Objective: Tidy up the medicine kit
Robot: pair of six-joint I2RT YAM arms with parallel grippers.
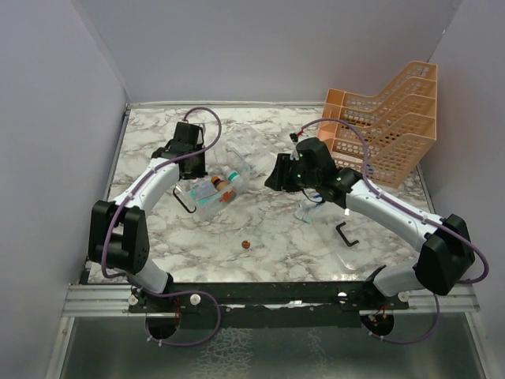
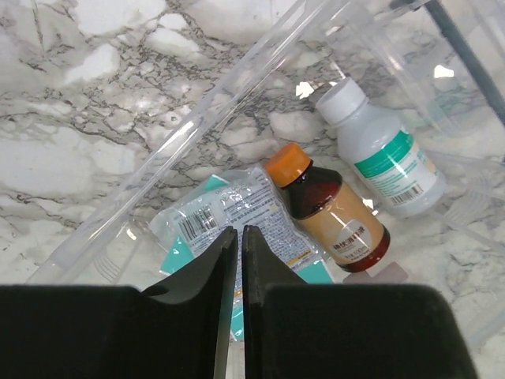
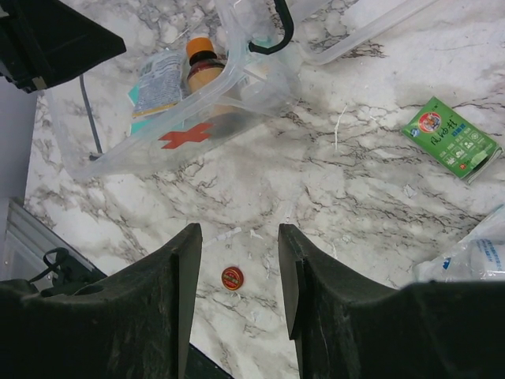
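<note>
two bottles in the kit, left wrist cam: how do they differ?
Cap: the brown bottle has an orange one, the white bottle a white one. Body: the brown bottle is dark with a tan label; the white bottle is opaque with a green-banded label. Place: the brown bottle lies beside the sachet; the white bottle lies past it. Shared: both capped, on their sides in the kit box.

White marble-patterned tabletop (image 1: 268,229) and the objects resting on it. Left of centre: the clear medicine kit (image 1: 213,193), marked with a red cross, lid open. Far right corner: an orange mesh tiered rack (image 1: 387,118). Toward the near edge, apart from the kit: a small round red tin (image 1: 245,245). Right of the kit: a green packet (image 3: 451,136) and a clear plastic packet (image 3: 481,257). Near right: a clear plastic piece with a black U-shaped handle (image 1: 346,234).
</note>
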